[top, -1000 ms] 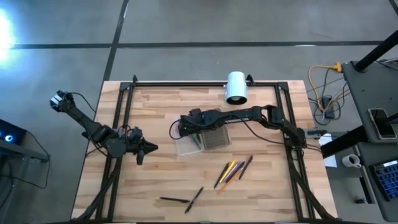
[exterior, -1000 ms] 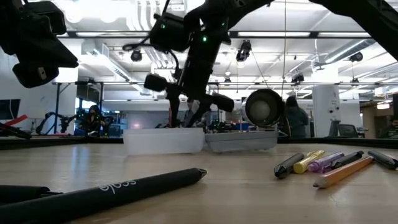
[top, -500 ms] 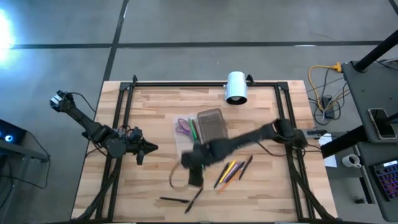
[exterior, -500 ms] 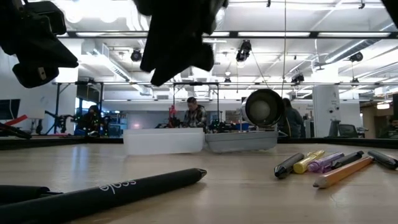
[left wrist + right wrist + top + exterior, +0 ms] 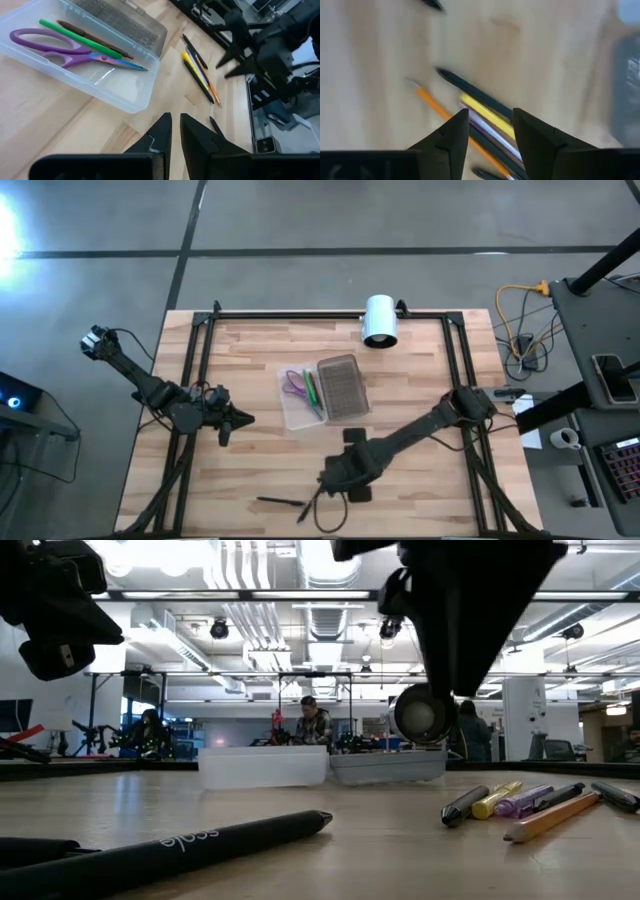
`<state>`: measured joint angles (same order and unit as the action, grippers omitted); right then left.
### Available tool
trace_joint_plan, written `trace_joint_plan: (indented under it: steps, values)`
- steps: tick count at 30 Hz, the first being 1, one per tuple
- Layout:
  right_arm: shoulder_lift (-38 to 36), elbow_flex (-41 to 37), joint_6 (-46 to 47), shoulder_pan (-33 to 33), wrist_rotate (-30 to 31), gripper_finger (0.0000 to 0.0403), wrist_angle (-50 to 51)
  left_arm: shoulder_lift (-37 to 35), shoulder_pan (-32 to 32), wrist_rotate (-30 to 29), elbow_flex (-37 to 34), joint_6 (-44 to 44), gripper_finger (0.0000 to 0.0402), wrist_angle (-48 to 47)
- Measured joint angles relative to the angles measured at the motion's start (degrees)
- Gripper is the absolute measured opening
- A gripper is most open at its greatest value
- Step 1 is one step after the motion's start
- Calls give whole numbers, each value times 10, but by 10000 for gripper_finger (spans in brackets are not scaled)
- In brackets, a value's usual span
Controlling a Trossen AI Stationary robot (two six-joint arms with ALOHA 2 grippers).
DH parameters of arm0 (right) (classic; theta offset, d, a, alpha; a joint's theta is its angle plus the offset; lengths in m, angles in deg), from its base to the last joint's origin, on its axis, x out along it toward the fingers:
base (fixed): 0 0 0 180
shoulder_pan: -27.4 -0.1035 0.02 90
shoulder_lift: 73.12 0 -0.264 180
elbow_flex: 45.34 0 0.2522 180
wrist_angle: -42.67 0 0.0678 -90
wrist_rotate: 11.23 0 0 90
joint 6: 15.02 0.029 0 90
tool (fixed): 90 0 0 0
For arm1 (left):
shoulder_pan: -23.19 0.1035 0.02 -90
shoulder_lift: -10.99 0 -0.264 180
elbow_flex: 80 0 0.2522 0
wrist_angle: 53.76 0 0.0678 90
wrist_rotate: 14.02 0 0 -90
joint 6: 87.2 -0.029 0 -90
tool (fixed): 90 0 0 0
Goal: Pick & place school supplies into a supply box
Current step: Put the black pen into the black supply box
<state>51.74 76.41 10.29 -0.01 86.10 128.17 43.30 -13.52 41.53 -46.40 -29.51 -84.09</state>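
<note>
Left claw (image 5: 245,419) hovers near the desk's (image 5: 240,355) left edge, fingers nearly pressed together, holding nothing. Mid-desk, the box (image 5: 300,399) already holds scissors (image 5: 60,47) and a green pen (image 5: 82,39). Right claw (image 5: 489,131), spread and empty, hangs over the bundled pens (image 5: 487,117) toward the front edge, clearly the nearer arm; their long axes lie slantwise under its fingers.

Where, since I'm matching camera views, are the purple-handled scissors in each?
High view: purple-handled scissors in the open translucent plastic box, mid-table.
Low view: hidden behind the box wall.
Left wrist view: in the box, beside a green pen.
Right wrist view: absent.
Shared landmark: the box.
</note>
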Motion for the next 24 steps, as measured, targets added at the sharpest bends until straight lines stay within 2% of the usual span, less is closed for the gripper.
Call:
trace_joint_plan:
  steps: [5, 11, 16, 24]
  values:
    - [0, 0, 9, -22, 4, 159, 30, 30, 0, 27, 0, -5, 23, 20]
    - [-3, 0, 65, -37, 23, 166, 29, 105, -20, 110, 17, -100, 23, 120]
    - [-8, -1, 111, -65, 40, 166, 31, 203, -71, 142, 92, -158, 23, 98]
    - [-11, -2, 143, -115, 65, 166, 34, 418, -117, 133, 242, -142, 23, 43]
